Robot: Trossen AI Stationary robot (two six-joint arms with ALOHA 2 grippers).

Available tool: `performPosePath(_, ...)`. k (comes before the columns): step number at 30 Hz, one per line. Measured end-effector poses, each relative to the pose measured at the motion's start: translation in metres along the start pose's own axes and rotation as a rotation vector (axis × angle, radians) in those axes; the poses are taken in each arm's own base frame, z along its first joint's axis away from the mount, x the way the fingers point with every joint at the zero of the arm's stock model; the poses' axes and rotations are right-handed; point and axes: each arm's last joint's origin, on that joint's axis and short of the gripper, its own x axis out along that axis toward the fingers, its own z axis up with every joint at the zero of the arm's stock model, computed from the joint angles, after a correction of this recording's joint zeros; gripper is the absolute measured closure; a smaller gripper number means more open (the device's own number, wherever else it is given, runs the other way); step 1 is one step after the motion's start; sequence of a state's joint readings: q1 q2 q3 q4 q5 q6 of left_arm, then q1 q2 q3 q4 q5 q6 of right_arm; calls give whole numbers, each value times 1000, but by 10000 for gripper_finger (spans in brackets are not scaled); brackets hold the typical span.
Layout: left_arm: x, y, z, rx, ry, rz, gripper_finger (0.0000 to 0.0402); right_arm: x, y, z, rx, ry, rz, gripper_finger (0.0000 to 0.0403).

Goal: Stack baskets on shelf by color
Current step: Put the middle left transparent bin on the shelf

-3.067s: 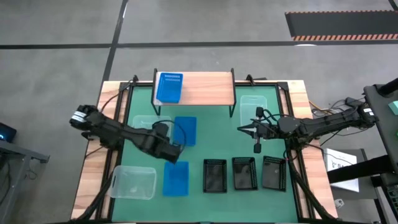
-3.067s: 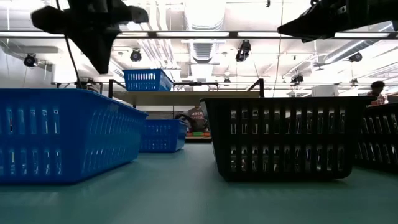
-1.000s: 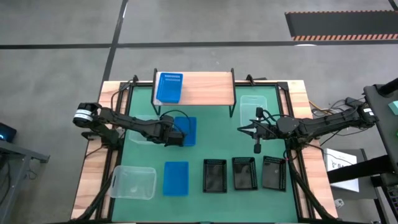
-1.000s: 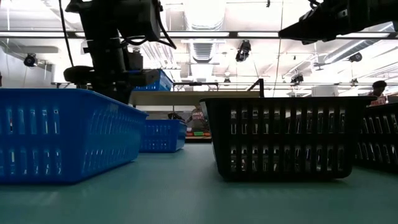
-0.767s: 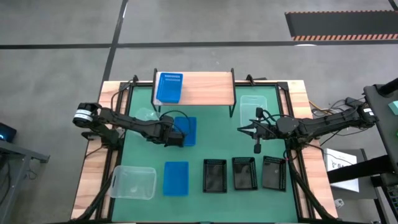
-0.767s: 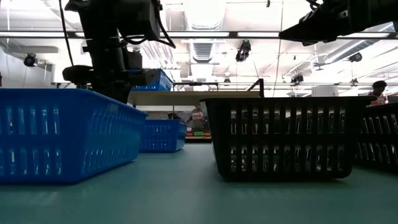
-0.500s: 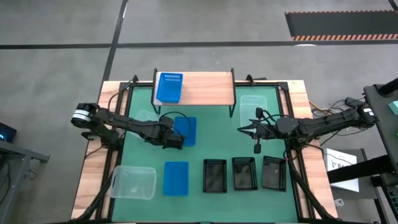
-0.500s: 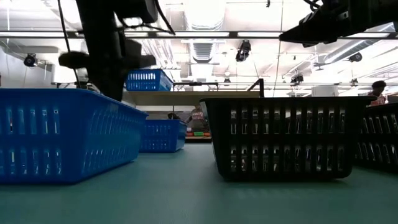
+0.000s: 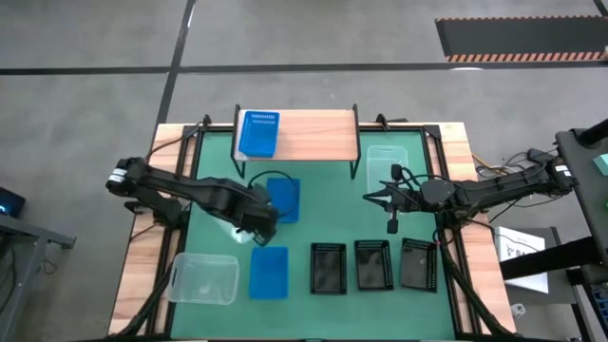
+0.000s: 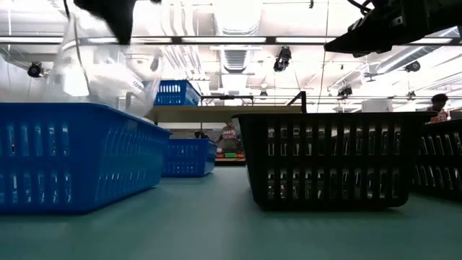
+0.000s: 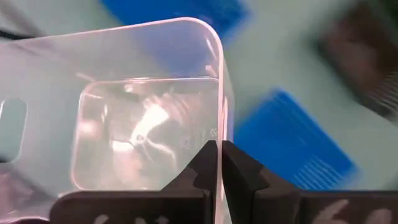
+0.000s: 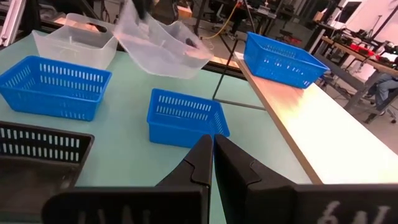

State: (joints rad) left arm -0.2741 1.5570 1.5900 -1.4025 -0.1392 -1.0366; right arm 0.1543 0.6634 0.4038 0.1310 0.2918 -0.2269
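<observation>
My left hand (image 11: 217, 163) is pinching the rim of a clear basket (image 11: 134, 118) and holds it tilted in the air above the green bench (image 9: 332, 209), over the gap between two blue baskets, one nearer the shelf (image 9: 282, 199) and one at the front (image 9: 269, 272). A second clear basket (image 9: 203, 278) sits at the front left and a third (image 9: 387, 164) to the right of the shelf (image 9: 309, 136), which carries one blue basket (image 9: 257, 133) at its left end. Three black baskets (image 9: 371, 264) stand in a row at the front right. My right hand (image 12: 212, 152) is pressed together, empty, and hovers over the bench's right side.
</observation>
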Motion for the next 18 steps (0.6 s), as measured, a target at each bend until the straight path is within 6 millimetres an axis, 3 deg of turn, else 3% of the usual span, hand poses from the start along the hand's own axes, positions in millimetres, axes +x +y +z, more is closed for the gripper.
performPosePath(7,-60,-19,-4,222,-37,-295,401,0,0,0,2,0,0,394)
performPosePath(14,-111,-52,8,652,-509,-662,401,0,0,0,2,0,0,394)
performPosePath(18,-123,-58,16,843,-731,-679,401,0,0,0,1,0,0,394)
